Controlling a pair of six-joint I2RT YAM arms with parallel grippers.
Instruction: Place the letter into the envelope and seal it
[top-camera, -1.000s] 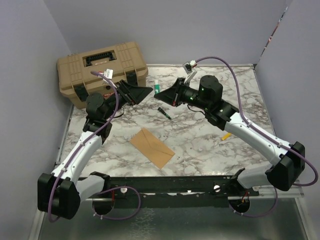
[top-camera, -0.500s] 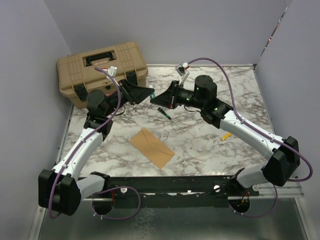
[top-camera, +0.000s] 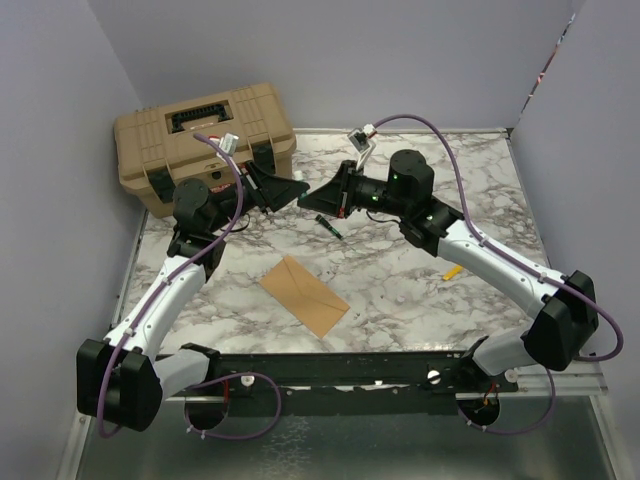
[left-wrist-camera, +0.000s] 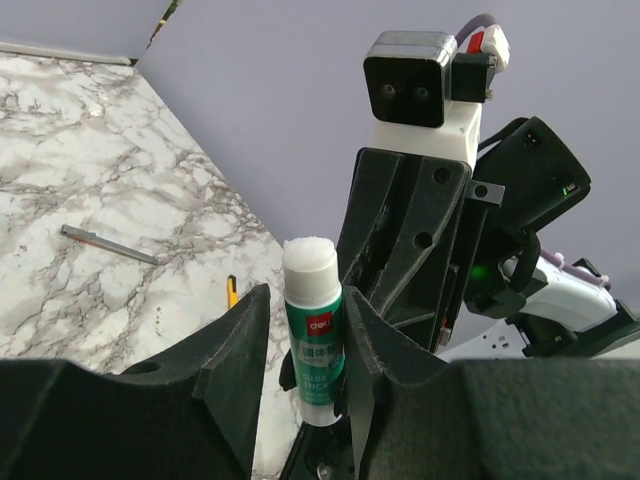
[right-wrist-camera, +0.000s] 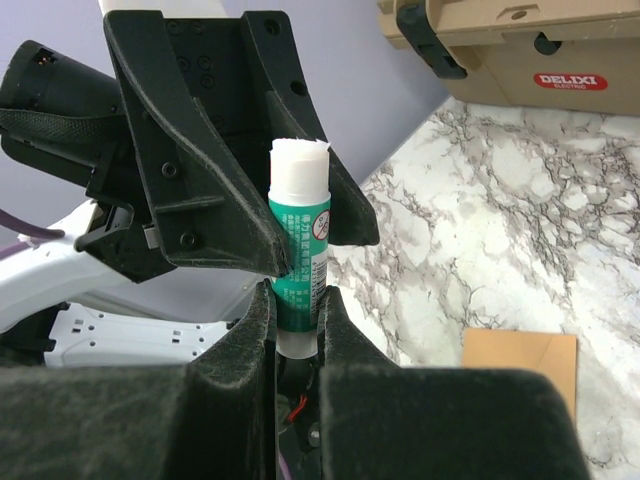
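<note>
Beyond the envelope (top-camera: 305, 295), right end effector (right-wrist-camera: 297, 300) pinches glue stick (right-wrist-camera: 298, 230), left end effector (left-wrist-camera: 305, 295) closing on it; letter unseen, sealing apparently pending.

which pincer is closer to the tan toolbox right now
Left. The left pincer hangs just off the tan toolbox, by its near right corner; the right pincer faces it from farther right.

**Both arms at the far middle.** The left arm (top-camera: 165, 300) and right arm (top-camera: 500, 265) reach up from the near edge, wrists turned inward so the grippers meet tip to tip. The right gripper (top-camera: 318, 195) is clamped on a glue stick (right-wrist-camera: 298, 260). The left gripper (top-camera: 297, 188) flanks the same stick, one finger touching it and a slim gap at the other.
</note>
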